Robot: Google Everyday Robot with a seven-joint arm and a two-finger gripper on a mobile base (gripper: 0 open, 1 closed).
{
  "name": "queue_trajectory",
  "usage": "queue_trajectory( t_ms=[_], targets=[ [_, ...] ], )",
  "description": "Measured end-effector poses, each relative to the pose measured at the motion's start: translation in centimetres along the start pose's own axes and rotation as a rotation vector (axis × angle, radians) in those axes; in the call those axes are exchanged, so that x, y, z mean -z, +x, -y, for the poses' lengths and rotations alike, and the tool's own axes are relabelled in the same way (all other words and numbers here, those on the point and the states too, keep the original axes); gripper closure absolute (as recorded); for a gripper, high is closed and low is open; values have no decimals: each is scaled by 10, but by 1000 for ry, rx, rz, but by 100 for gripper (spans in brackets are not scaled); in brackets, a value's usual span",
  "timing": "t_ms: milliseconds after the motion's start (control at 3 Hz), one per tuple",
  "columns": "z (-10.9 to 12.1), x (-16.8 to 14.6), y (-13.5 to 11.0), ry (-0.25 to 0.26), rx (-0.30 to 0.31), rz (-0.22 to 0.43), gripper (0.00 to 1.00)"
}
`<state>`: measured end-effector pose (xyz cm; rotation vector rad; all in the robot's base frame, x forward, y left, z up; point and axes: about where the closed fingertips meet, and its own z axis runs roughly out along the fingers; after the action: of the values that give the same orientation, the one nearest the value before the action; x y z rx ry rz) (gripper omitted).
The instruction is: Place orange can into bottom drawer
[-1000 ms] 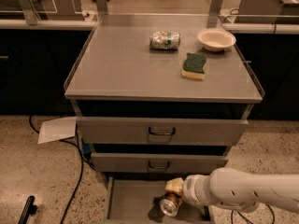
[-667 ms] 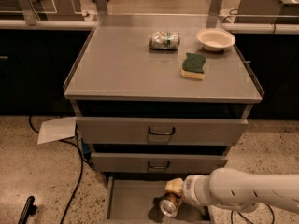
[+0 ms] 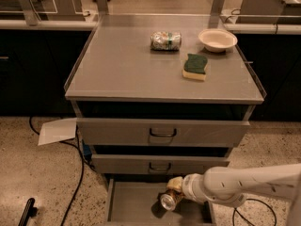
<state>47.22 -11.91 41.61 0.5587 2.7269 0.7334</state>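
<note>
The orange can lies tilted on its side, silver end toward me, over the floor of the open bottom drawer at the foot of the cabinet. My gripper comes in from the right on a white arm and is shut on the orange can, holding it just above or on the drawer floor; I cannot tell whether it touches. The drawer is pulled out below two wider grey drawers with dark handles.
On the cabinet top lie a green-and-silver can, a white bowl and a green-and-yellow sponge. A sheet of paper and black cables lie on the speckled floor to the left.
</note>
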Motion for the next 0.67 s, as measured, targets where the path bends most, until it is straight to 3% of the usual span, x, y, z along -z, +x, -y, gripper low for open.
queue_trajectory(
  t_ms=[667],
  targets=[
    [34, -87, -18, 24, -122, -9, 100]
  ],
)
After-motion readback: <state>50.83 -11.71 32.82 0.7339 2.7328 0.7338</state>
